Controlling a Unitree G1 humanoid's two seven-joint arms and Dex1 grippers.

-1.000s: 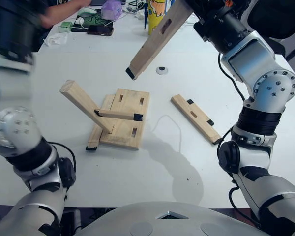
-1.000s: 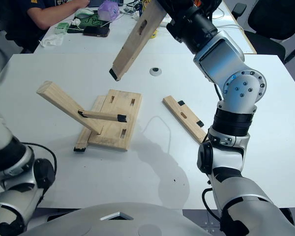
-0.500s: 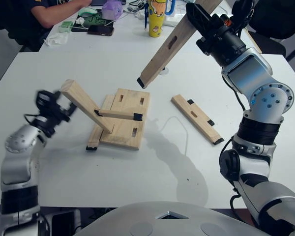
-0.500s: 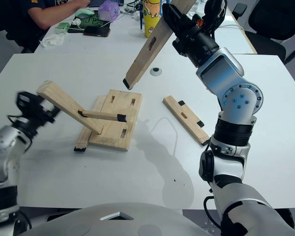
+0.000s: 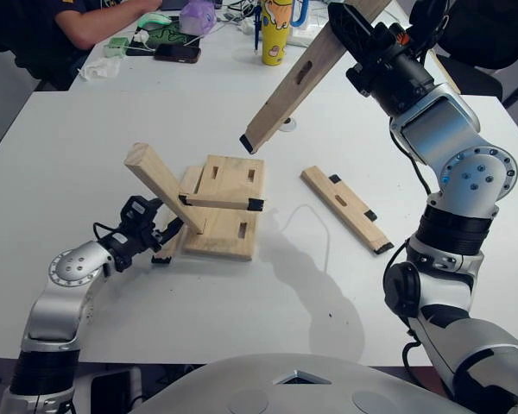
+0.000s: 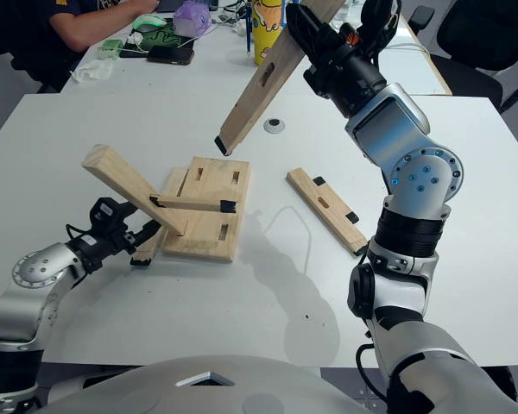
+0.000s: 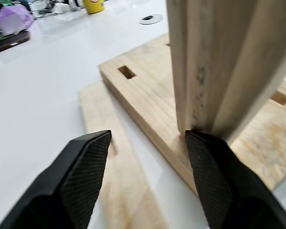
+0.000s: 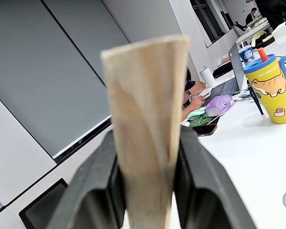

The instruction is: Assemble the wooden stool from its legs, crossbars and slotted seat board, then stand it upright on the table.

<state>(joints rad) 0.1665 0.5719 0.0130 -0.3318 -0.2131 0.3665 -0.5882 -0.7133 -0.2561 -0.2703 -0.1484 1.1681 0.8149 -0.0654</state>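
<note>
The slotted seat board [image 5: 229,211] lies flat mid-table. A wooden leg [image 5: 160,185] stands tilted in it, leaning left, with a crossbar [image 5: 220,203] running from it over the board. A second leg [image 5: 167,246] lies beside the board's left edge. My left gripper [image 5: 166,233] is open, low at the tilted leg's [image 7: 214,62] base, its fingers [image 7: 81,176] straddling the board's [image 7: 148,95] edge. A third leg [image 5: 345,209] lies to the right. High at the back, my right gripper [image 5: 356,39] is shut on a fourth leg [image 5: 298,82] that slants down-left.
A small round disc [image 5: 283,123] sits on the table behind the board. A thin loop of shadow lies between the board and the right leg. A yellow cup [image 5: 274,30], a phone [image 5: 177,53] and clutter stand on the far table.
My left gripper came down from beside the tilted leg's top to its base. That leg stands steeper and the board slid slightly right. The right arm's held leg shifted right, then held still.
</note>
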